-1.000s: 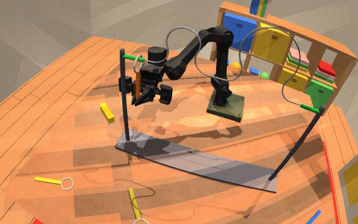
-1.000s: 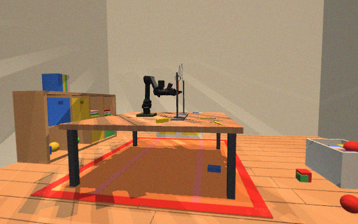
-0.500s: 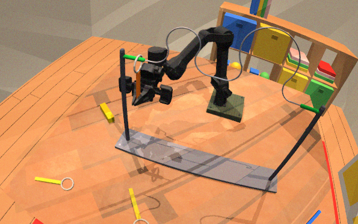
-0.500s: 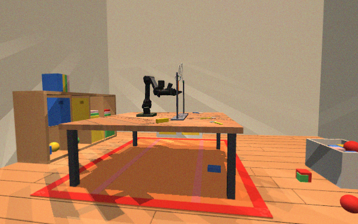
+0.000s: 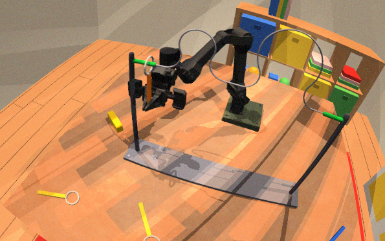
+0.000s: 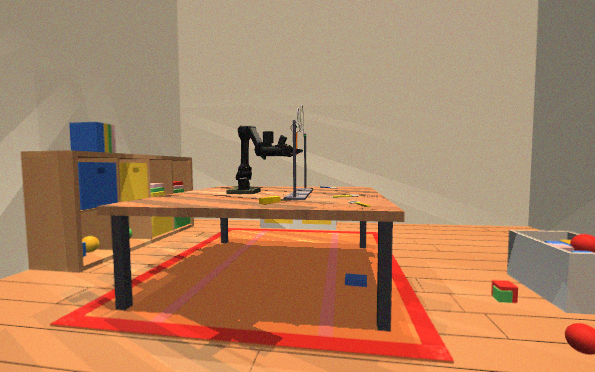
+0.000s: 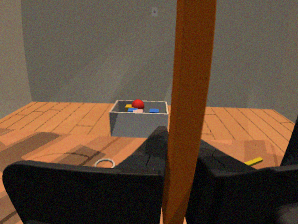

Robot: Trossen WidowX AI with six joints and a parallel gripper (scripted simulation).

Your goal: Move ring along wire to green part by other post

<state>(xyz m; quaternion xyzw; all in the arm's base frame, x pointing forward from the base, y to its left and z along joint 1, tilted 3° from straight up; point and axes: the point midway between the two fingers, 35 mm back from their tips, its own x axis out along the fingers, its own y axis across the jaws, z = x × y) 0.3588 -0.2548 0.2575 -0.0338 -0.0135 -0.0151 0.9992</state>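
The ring (image 5: 145, 67) is around the green part (image 5: 138, 61) beside the left post (image 5: 134, 120) in the top view. Its orange handle (image 5: 149, 87) (image 7: 192, 75) hangs straight down. My gripper (image 5: 146, 105) (image 7: 168, 133) is shut on the handle, with the handle upright between the fingertips in the wrist view. Part of the gripper shows behind the left post; whether they touch I cannot tell. The grey wire (image 5: 193, 30) curves in loops to the other green part (image 5: 332, 116) by the right post (image 5: 318, 156). The ring is out of the wrist view.
The grey base plate (image 5: 211, 176) joins the posts. A yellow block (image 5: 114, 121) lies left of the left post. Yellow-handled rings lie on the table in front, and a blue bar (image 5: 338, 234) lies front right. The wire's first loop rises beside the wrist and forearm.
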